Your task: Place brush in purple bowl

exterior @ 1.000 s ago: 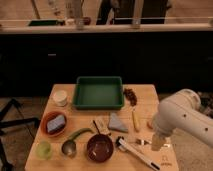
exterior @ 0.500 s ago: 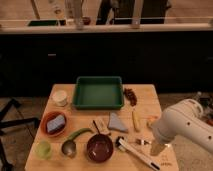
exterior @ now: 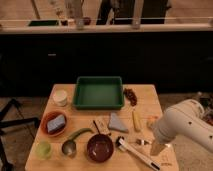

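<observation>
Though the bulky white arm (exterior: 186, 125) hides most of the hand (exterior: 158, 148), it hangs spread wide and empty over the tabletop's (exterior: 146, 96) front right. The brush (exterior: 140, 155) lies flat on a diagonal, with its dark head just beside the purple bowl (exterior: 100, 148) and its handle running front-right.

The brush (exterior: 139, 154), white with a small dark head, lies flat and slanted on the table, its head just beside the purple bowl (exterior: 89, 145). The bowl stands upright, glossy and dark inside. The gripper (exterior: 158, 148) hangs well above the table, to the right of the handle.
</observation>
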{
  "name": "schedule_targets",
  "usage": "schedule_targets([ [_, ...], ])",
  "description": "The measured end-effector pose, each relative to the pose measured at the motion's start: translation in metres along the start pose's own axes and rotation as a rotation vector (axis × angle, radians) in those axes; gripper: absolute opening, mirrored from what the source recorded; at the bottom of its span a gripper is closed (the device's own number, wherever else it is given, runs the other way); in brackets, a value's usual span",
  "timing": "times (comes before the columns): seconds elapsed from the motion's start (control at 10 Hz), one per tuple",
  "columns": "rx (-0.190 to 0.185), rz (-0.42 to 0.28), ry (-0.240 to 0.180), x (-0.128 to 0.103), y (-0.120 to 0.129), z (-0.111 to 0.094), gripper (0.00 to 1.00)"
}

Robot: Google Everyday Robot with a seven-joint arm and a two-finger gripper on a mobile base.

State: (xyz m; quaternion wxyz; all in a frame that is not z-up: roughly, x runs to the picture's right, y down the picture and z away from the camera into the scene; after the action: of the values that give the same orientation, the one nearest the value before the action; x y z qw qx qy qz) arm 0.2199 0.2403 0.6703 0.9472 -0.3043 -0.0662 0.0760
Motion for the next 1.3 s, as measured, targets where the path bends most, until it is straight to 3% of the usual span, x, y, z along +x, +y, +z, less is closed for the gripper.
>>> schedule_targets([
  [0.3, -0.006, -0.095, -0.121, 0.002, 0.006, 0.033, 0.80],
  [0.4, -0.014, -0.144, -0.138, -0.001, 0.010, 0.041, 0.80],
  [0.8, -0.052, -0.313, -0.155, -0.017, 0.035, 0.060, 0.80],
  [1.0, -0.064, -0.369, -0.142, -0.028, 0.046, 0.068, 0.80],
  [1.1, -0.070, -0.352, -0.113, -0.030, 0.047, 0.073, 0.80],
  [1.3, -0.076, -0.193, -0.066, -0.025, 0.046, 0.078, 0.80],
])
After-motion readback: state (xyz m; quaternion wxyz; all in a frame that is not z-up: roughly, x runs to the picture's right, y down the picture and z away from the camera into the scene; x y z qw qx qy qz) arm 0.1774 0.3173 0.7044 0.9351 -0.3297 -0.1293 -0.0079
